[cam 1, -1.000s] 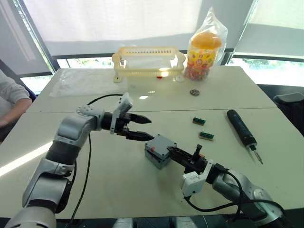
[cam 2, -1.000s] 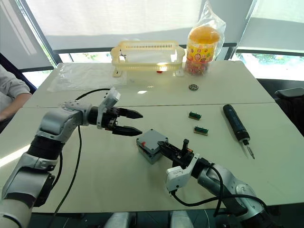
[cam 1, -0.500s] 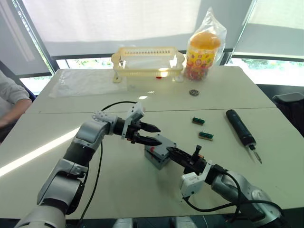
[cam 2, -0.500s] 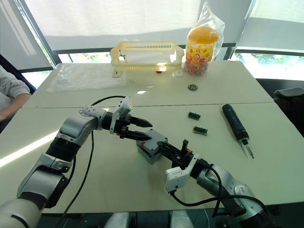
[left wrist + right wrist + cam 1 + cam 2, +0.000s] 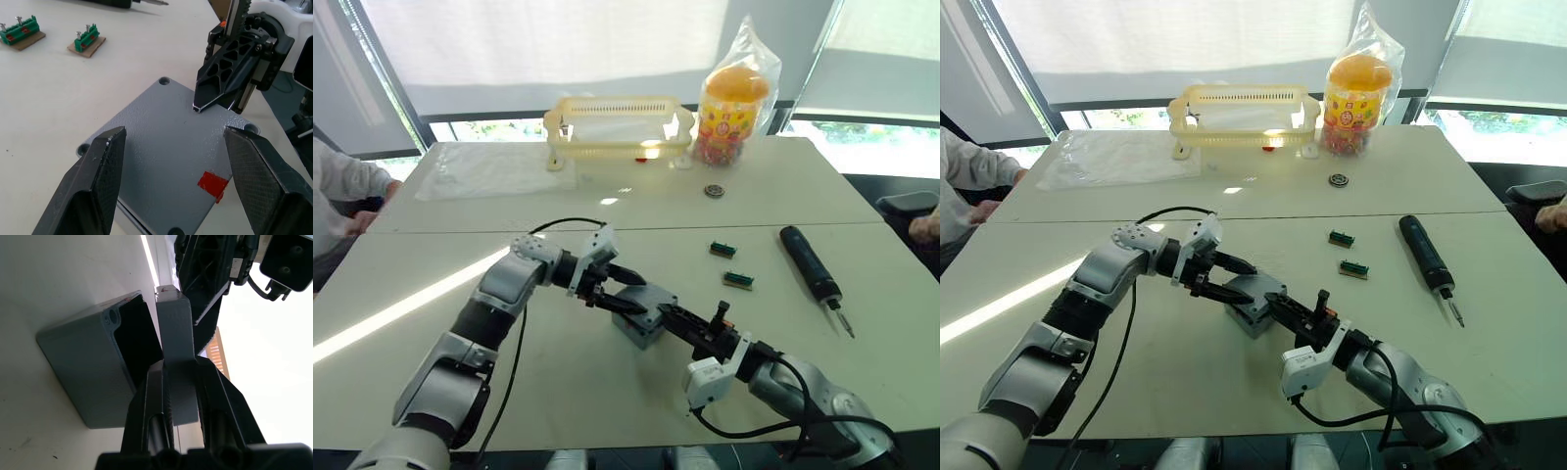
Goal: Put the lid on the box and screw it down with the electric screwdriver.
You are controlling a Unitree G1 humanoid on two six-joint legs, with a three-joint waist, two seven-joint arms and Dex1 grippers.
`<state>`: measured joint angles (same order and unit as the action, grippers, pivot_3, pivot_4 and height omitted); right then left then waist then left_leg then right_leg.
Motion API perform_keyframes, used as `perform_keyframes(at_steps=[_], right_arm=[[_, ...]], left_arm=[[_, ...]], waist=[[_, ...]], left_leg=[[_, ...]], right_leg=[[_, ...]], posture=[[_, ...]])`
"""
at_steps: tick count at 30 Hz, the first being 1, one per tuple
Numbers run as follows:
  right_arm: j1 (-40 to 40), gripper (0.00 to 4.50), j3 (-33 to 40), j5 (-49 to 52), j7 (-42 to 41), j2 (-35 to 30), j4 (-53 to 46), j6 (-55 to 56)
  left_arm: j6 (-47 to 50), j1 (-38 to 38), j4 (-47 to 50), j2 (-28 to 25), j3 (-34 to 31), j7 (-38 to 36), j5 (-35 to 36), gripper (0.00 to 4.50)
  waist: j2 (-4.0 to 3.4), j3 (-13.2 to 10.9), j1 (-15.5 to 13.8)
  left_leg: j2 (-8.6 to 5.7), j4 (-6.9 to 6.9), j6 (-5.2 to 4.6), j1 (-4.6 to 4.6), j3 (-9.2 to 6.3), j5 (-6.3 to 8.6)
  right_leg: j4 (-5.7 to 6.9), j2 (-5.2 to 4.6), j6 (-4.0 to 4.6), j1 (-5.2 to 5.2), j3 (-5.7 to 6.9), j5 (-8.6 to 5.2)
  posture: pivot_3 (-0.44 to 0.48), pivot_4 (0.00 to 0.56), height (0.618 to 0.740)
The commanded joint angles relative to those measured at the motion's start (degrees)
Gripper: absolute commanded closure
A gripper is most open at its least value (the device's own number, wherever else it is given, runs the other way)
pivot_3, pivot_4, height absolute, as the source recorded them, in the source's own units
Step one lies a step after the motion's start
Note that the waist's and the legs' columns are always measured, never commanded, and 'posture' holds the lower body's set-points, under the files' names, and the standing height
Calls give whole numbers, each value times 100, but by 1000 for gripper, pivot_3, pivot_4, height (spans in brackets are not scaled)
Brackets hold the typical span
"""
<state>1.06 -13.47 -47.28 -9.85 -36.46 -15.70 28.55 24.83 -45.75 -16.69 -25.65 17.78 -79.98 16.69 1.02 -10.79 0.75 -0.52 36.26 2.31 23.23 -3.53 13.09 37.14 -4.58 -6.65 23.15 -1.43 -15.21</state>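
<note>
The blue-grey box stands on the table in front of me, its open cavity showing in the right wrist view as box. The lid, a flat grey plate with corner holes and a red mark, lies over the box, lifted along one edge. My right gripper is shut on that edge of the lid. My left gripper is open, one finger on each side of the lid, not touching it. The black electric screwdriver lies on the table to the right.
Two green connector blocks lie between box and screwdriver. At the far edge stand a yellow basket and a candy jar, with a small round part and a clear plastic sheet nearby. A person sits at the left.
My left gripper has moved right, from open table to the box, and now straddles the lid. The right gripper has kept still on the lid. The person at the left has shifted.
</note>
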Motion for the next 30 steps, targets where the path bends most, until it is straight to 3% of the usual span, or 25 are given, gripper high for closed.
perform_keyframes(at_steps=[1, 6, 8, 9, 13, 15, 27, 30], right_arm=[[-159, 4383, -93, -57, -37, 8, -47, 18], [-251, 4383, -94, -99, 14, -12, -68, 52], [-276, 3351, -82, -105, 24, -14, -85, 54], [-285, 3075, -76, -104, 24, -13, -88, 54], [-298, 786, -65, -135, 67, -30, -99, 92], [-280, 43, -61, -138, 75, -24, -91, 94], [-117, 43, 14, -102, 138, -84, 91, 154], [-85, 879, 25, -114, 155, -84, 112, 177]], left_arm=[[-189, 45, -51, 8, 164, -62, -206, 1282], [-278, 139, -102, 69, 259, -76, -299, 1282], [-309, 170, -128, 92, 289, -72, -339, 1318], [-329, 180, -144, 102, 299, -69, -359, 1318], [-416, 191, -270, 143, 316, -39, -453, 1318], [-424, 176, -309, 166, 296, -18, -457, 1318], [-436, 221, -400, 127, 272, 63, -563, 1318], [-389, 236, -357, 114, 248, 70, -530, 1318]], waist=[[1, 4, -2], [-1, 18, 0], [0, 17, 3], [1, 17, 0], [9, 38, 11], [11, 49, 14], [18, 90, 21], [18, 91, 14]], left_leg=[[0, 0, 0, -4, 0, 0], [0, -2, -1, -16, 0, 1], [0, -6, -5, -48, 1, 3], [0, -9, -10, -69, 1, 6], [1, -9, -12, -87, 1, 7], [2, -10, -12, -89, 0, 7], [3, -10, -12, -92, 0, 7], [3, -10, -13, -91, 0, 7]], right_leg=[[0, 0, 0, -4, 0, 0], [-2, 0, 0, -16, 0, 0], [-8, 0, 2, -48, 0, -2], [-12, 0, 12, -68, 0, -10], [-10, 0, 23, -86, 0, -19], [-8, 1, 25, -86, 1, -20], [-7, 2, 27, -88, 0, -22], [-7, 2, 28, -87, 1, -22]], posture=[[0, 150, 740], [0, 150, 740], [0, 150, 740], [0, 150, 740], [0, 150, 740], [0, 150, 740], [0, 150, 740], [0, 150, 740]])
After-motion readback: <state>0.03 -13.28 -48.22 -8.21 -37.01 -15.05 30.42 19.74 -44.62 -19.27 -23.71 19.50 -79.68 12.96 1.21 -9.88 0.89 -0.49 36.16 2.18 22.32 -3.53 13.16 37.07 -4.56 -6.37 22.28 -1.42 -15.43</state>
